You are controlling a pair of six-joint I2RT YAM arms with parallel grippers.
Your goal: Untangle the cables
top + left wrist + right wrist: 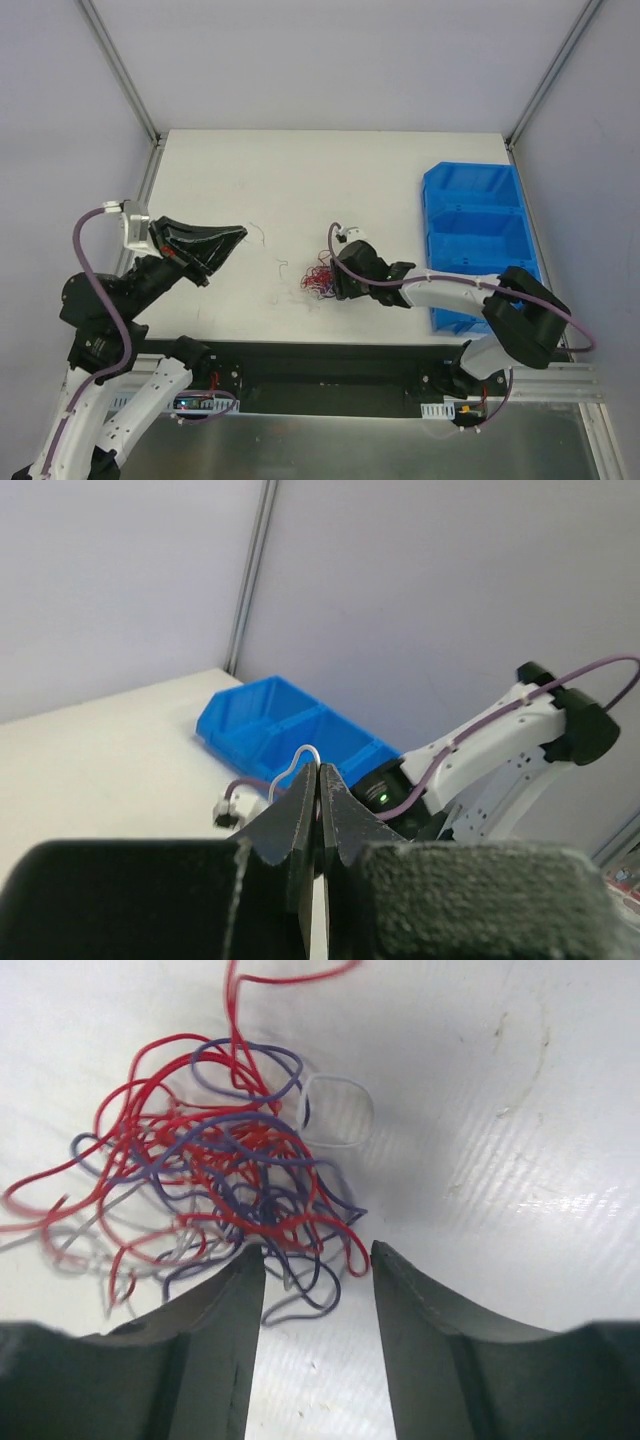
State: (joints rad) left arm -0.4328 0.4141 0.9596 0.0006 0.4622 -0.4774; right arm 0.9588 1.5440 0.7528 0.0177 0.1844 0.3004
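**Q:** While the right gripper (315, 1255) stands with its fingers spread at the near edge of the cables (230, 1180), what may go wrong?

**A:** Several red and purple loops already lie between the two fingers. Closing here would probably catch a bundle rather than one strand. A pull would then drag the whole clump across the table (300, 170), or draw the knot tighter.

**Q:** Where does the clump lie?

**A:** It is on the table, about mid-width and toward the near edge. The blue bins (470, 215) stand well apart to its right. A few thin loose strands lie apart on its left.

**Q:** And the left gripper (319, 775)?

**A:** It is raised at the left, clear of the clump, with its fingers pressed together. A white strand (303, 752) loops out at their tips and appears pinched there. Whether that strand runs back into the clump cannot be told.

**Q:** What is the risk on that side?

**A:** So fine a wire could slip out of the closed tips unnoticed. If it does join the knot, opposed pulls by the two arms could cinch it or snap it.
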